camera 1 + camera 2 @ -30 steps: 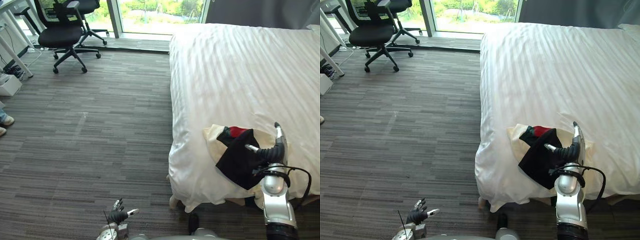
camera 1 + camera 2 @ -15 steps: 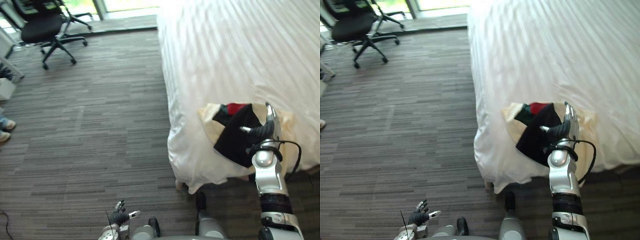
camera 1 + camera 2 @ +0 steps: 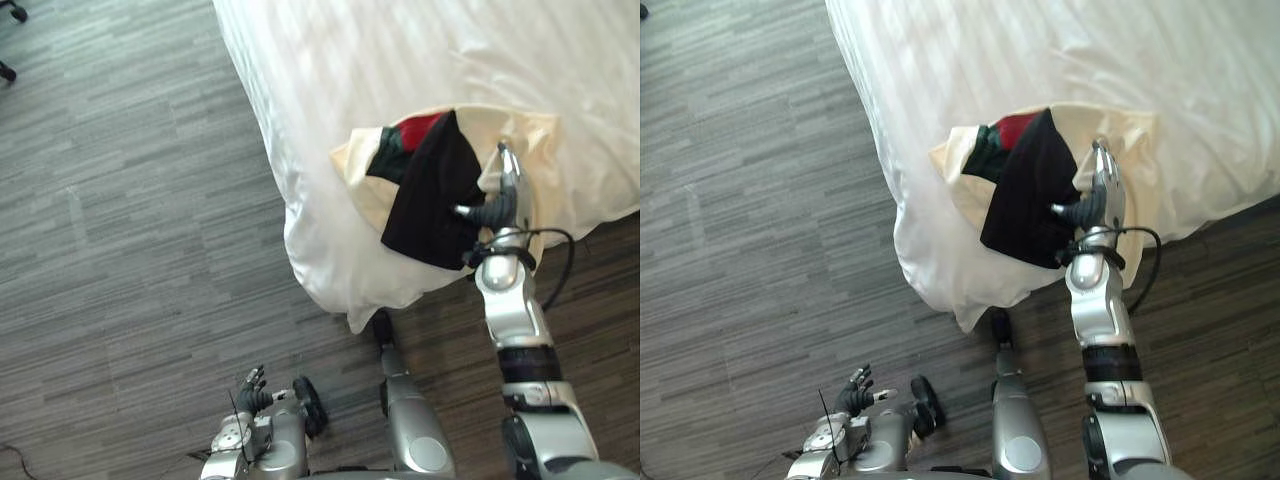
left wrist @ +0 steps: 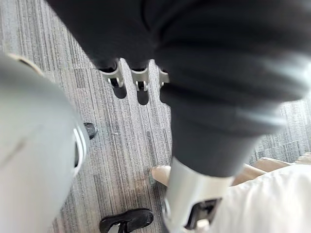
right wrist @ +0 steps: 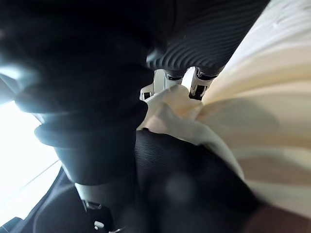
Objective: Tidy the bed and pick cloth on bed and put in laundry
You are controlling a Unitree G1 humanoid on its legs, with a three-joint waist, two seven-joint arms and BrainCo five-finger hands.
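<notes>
1. right hand [image 3: 498, 208] lies on the pile of cream, black and red cloth [image 3: 425, 195], its fingers straight and held apart from the thumb, not closed round any fold.
2. the pile rests on the near corner of the white striped bed [image 3: 340, 70], close to its edge.
3. left hand [image 3: 254, 392] hangs low above the grey striped floor [image 3: 120, 200], fingers relaxed, holding nothing.

Bright daylight glares off the white bed [image 3: 420, 50]; the grey floor [image 3: 120, 220] is evenly lit, with soft shadows.
</notes>
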